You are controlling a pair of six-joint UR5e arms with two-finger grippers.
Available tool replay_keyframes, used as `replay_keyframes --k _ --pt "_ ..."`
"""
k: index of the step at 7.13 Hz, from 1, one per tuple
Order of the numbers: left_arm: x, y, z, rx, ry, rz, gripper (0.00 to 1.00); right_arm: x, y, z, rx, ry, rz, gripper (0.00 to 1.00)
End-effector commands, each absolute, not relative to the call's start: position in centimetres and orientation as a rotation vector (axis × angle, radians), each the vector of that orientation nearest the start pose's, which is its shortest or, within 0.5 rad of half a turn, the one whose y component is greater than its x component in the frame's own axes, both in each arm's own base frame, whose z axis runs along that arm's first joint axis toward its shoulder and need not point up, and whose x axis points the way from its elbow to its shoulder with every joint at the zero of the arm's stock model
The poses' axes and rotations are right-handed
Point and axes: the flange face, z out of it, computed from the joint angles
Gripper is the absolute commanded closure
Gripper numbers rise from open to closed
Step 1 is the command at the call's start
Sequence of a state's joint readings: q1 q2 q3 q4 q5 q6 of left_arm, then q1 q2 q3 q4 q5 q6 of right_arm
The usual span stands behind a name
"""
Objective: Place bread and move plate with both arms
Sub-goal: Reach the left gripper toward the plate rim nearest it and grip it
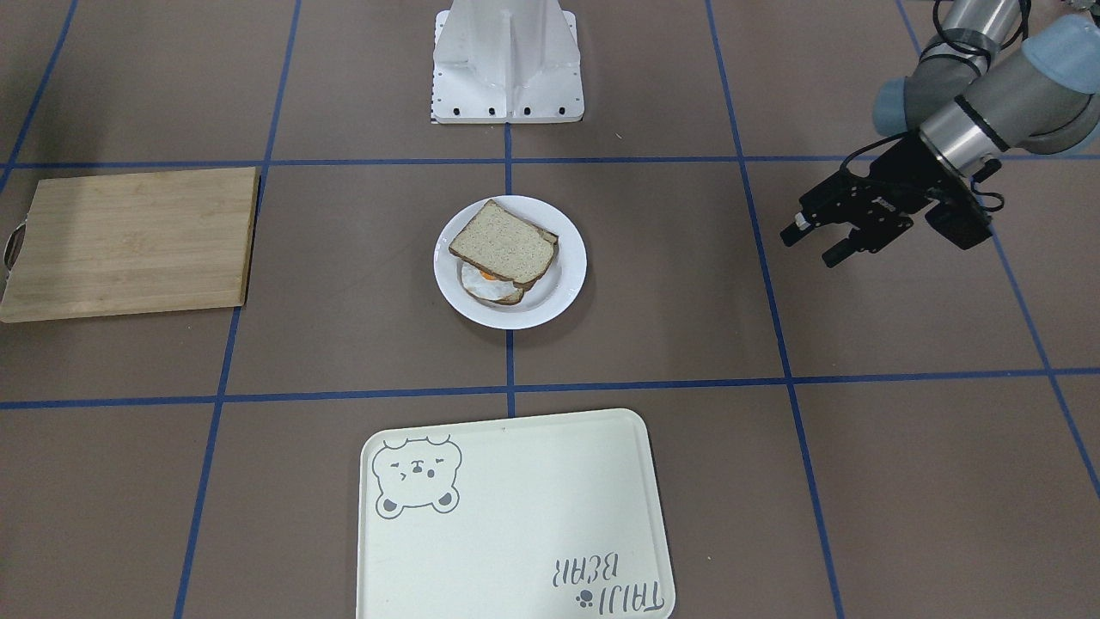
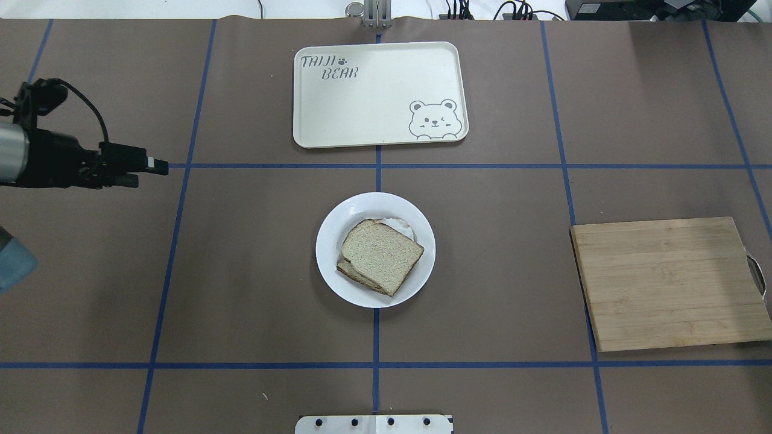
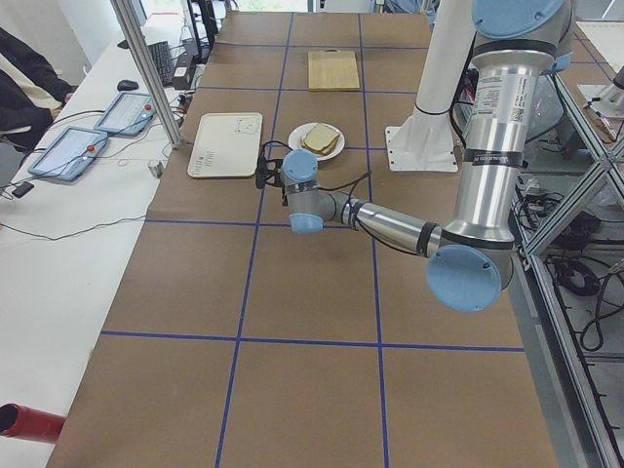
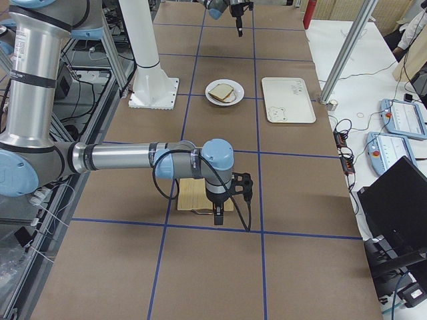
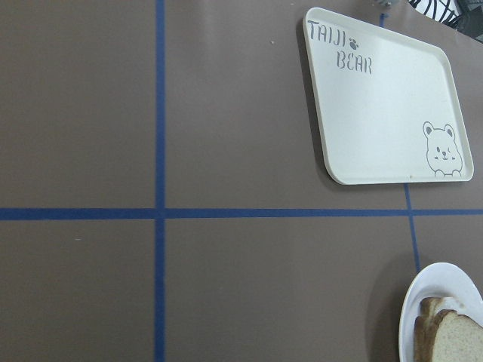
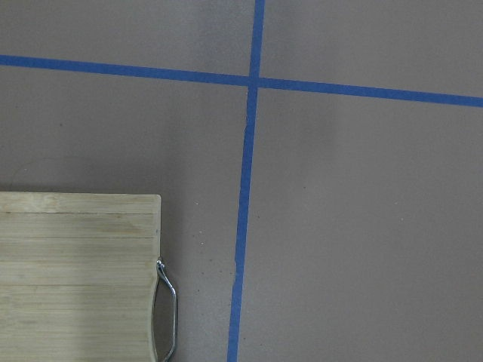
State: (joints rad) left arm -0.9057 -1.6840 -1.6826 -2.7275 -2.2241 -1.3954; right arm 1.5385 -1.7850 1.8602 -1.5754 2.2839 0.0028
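The white plate [image 1: 565, 291] sits at the table's middle. On it the bread [image 1: 503, 245] lies on top of a fried egg and a second slice. Plate [image 2: 330, 241] and bread [image 2: 381, 253] also show in the overhead view, and at the lower right corner of the left wrist view [image 5: 462, 341]. My left gripper [image 1: 815, 239] is open and empty. It hovers well off to the plate's side [image 2: 145, 170]. My right gripper [image 4: 217, 215] shows only in the exterior right view, by the cutting board's handle end. It is open.
A cream tray with a bear drawing [image 2: 374, 96] lies beyond the plate, on the operators' side. A wooden cutting board [image 2: 666, 283] with a metal handle [image 6: 167, 309] lies on my right. The white robot base [image 1: 507, 69] stands behind the plate.
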Motion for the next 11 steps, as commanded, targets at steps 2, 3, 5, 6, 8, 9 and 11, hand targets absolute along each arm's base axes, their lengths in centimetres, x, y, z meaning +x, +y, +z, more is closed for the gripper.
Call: replay_keyframes --k 2,3,5,6,8,9,11 --pt "32.1 -44.1 41.0 0.218 1.427 -0.170 0.02 5.5 -40.9 61.3 0.059 -0.716 -0.049 0.00" --pt "34.3 -43.5 40.2 0.212 1.438 -0.193 0.07 5.5 -40.9 61.3 0.059 -0.717 -0.049 0.00" --pt "41.5 -42.1 38.4 0.197 1.508 -0.224 0.16 5.5 -40.9 61.3 0.059 -0.718 -0.047 0.00" --pt "44.7 -41.6 37.2 0.180 1.558 -0.249 0.27 5.5 -40.9 61.3 0.059 -0.718 -0.047 0.00" --pt "49.0 -39.6 34.7 0.154 1.602 -0.267 0.40 5.5 -40.9 61.2 0.060 -0.718 -0.048 0.00" --pt "49.1 -39.5 34.8 0.154 1.601 -0.268 0.45 5.5 -40.9 61.3 0.059 -0.718 -0.047 0.00" --pt "49.7 -39.6 36.0 0.145 1.578 -0.272 0.47 5.5 -41.0 61.1 0.062 -0.718 -0.048 0.00"
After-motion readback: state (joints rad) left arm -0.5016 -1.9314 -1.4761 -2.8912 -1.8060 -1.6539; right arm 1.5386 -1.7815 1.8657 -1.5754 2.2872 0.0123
